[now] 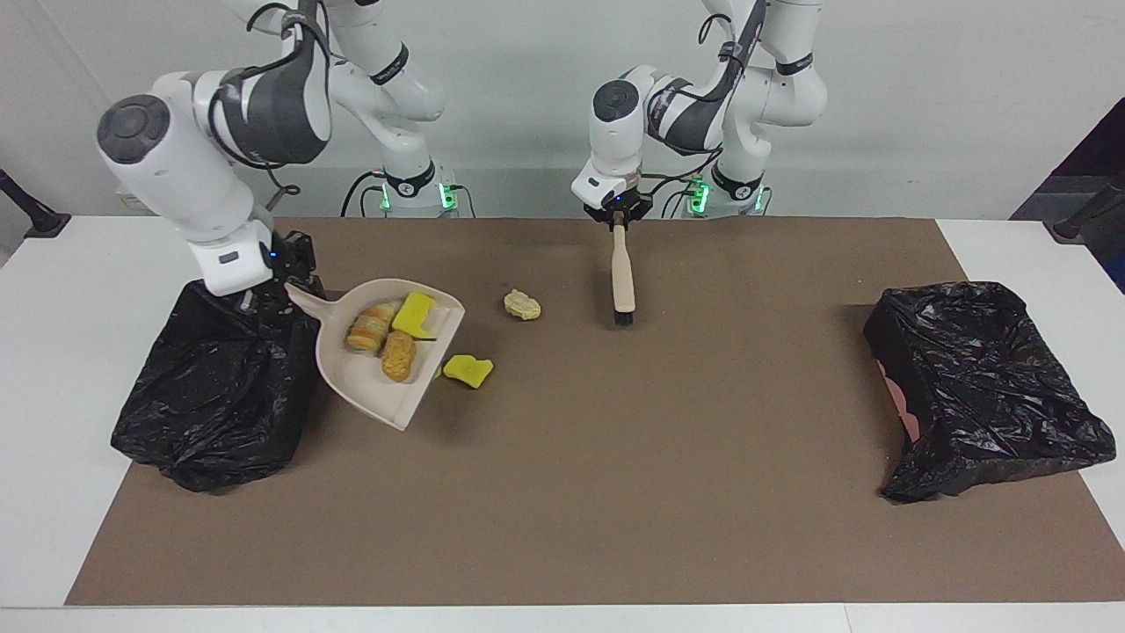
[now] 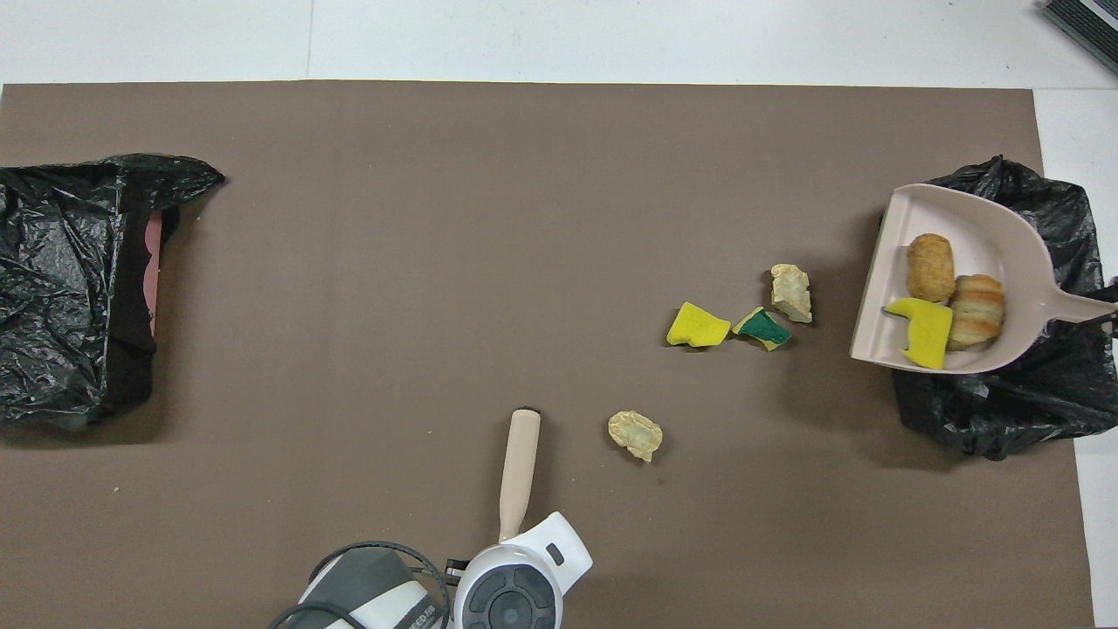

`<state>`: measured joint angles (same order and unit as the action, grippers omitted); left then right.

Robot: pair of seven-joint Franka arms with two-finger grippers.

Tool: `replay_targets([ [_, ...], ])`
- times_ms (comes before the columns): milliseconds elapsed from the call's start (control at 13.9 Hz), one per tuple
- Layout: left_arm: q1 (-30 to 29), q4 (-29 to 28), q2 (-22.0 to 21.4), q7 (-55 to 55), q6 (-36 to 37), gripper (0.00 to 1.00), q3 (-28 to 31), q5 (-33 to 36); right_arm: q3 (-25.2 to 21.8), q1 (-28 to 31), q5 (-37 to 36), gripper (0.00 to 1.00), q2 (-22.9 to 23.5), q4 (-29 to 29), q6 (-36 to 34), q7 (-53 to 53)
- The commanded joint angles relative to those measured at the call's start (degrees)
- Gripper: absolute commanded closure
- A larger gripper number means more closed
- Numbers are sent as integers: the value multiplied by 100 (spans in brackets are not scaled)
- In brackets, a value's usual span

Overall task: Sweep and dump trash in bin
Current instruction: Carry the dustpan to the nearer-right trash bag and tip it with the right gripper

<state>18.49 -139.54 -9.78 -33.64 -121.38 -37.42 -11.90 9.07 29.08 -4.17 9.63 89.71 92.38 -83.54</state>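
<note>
My right gripper [image 1: 297, 283] is shut on the handle of the beige dustpan [image 1: 369, 387], held up and tilted at the rim of the black-bagged bin [image 1: 220, 387]. In the pan [image 2: 987, 227] lie three pieces of trash: a yellow sponge [image 2: 924, 332], a croissant-like chunk [image 2: 976, 310] and an orange-brown chunk [image 2: 929, 266]. On the mat lie a yellow sponge [image 2: 697, 325], a green-backed sponge [image 2: 762, 328] and two cream chunks [image 2: 790, 293] [image 2: 635, 434]. My left gripper [image 1: 619, 220] is shut on the beige brush [image 1: 622, 281], which hangs bristles down, close to the robots.
A second black-bagged bin [image 1: 976, 378] stands at the left arm's end of the table. A brown mat [image 1: 615, 492] covers the middle of the table, with white tabletop around it.
</note>
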Motion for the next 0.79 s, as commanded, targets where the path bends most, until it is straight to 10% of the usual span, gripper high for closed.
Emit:
replay_targets([
  [0,67,-109,-68,24,-79,100,42,-102,-46,168,-486,100,73,-383,-9,-294],
  [575,375,-179,195,-820,-245,100,-11,-102,-107,204,-2041,100,12,-217,624,397],
  [719,366,-179,196,-785,-228,87,-11,-102,-99,204,-2237,100,3,-191,589,1021],
])
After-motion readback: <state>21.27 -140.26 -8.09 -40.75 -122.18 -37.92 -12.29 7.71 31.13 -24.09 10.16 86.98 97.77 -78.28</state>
